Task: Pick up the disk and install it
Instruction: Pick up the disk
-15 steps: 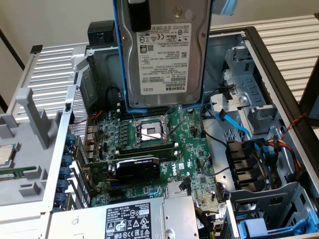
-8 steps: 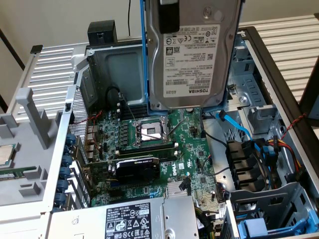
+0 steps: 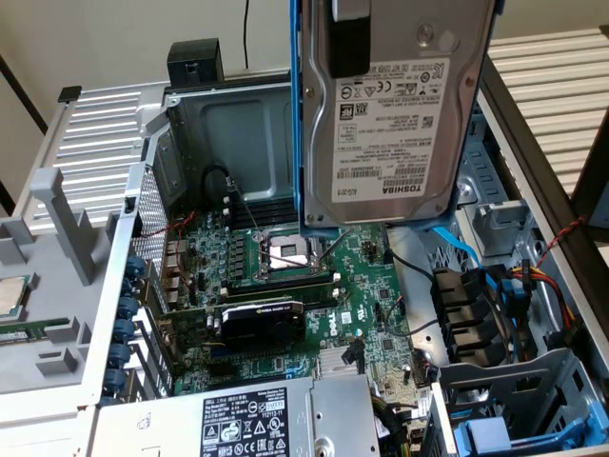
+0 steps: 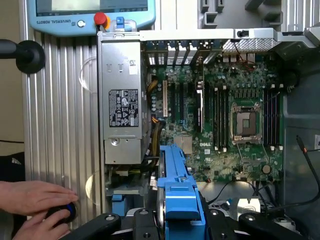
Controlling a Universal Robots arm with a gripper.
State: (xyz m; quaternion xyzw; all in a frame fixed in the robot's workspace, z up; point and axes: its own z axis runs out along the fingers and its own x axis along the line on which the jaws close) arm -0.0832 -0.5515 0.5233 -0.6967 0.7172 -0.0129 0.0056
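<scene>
The disk [image 3: 395, 114], a silver-grey hard drive with a white Toshiba label in a blue plastic carrier, hangs upright high above the open computer case [image 3: 152, 190]. It fills the top middle of the exterior view, over the motherboard [image 3: 285, 276]. My gripper [image 3: 348, 38] is shut on it, with a black finger [image 3: 350, 48] pressed on the labelled face. In the wrist view I see the disk [image 4: 176, 187] edge-on, its blue carrier running down between the black fingers [image 4: 105, 222] of my gripper [image 4: 175, 220].
The grey power-supply box [image 3: 276, 424] [image 4: 122, 105] lies along one side of the case. A drive cage [image 3: 519, 395] with a blue carrier sits at the exterior view's lower right, with cables beside it. A teach pendant [image 4: 90, 15] and a person's hands [image 4: 35, 202] are beside the case.
</scene>
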